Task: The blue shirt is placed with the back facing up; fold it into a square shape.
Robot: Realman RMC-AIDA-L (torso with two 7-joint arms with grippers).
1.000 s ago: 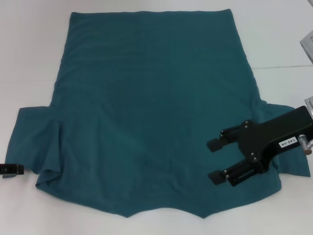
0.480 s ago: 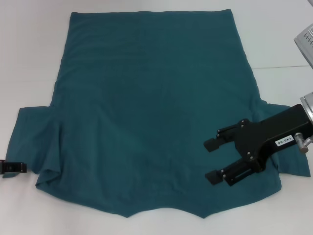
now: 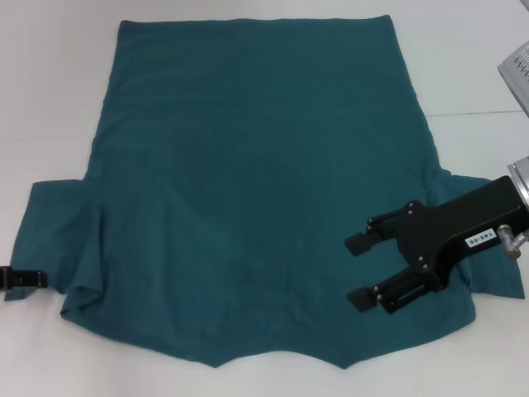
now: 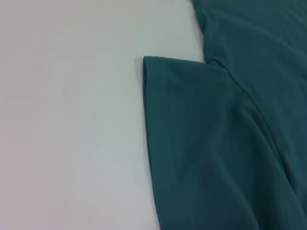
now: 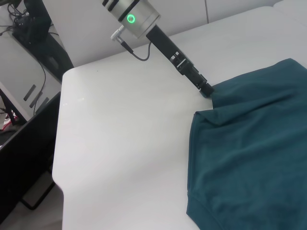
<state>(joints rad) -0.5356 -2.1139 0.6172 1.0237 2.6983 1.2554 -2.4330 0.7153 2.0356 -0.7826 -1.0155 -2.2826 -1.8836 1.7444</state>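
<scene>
The blue shirt (image 3: 256, 190) lies spread flat on the white table (image 3: 50, 99), plain side up, hem far from me and collar near the front edge. My right gripper (image 3: 361, 271) hovers open over the shirt's near right part, beside the right sleeve (image 3: 496, 281), with nothing between its fingers. My left gripper (image 3: 21, 279) shows at the far left edge, right at the left sleeve's cuff (image 3: 37, 240). In the right wrist view the left gripper (image 5: 205, 89) touches that sleeve's edge (image 5: 216, 103). The left wrist view shows the sleeve (image 4: 192, 143) lying flat.
A grey object (image 3: 517, 70) sticks in at the back right. In the right wrist view the table's corner and edge (image 5: 60, 158) drop off beside dark furniture (image 5: 24, 143). A seam line (image 3: 479, 112) crosses the table on the right.
The left gripper has crept a little rightward to the left sleeve's cuff. The right gripper shifted slightly left a second ago and has since held still.
</scene>
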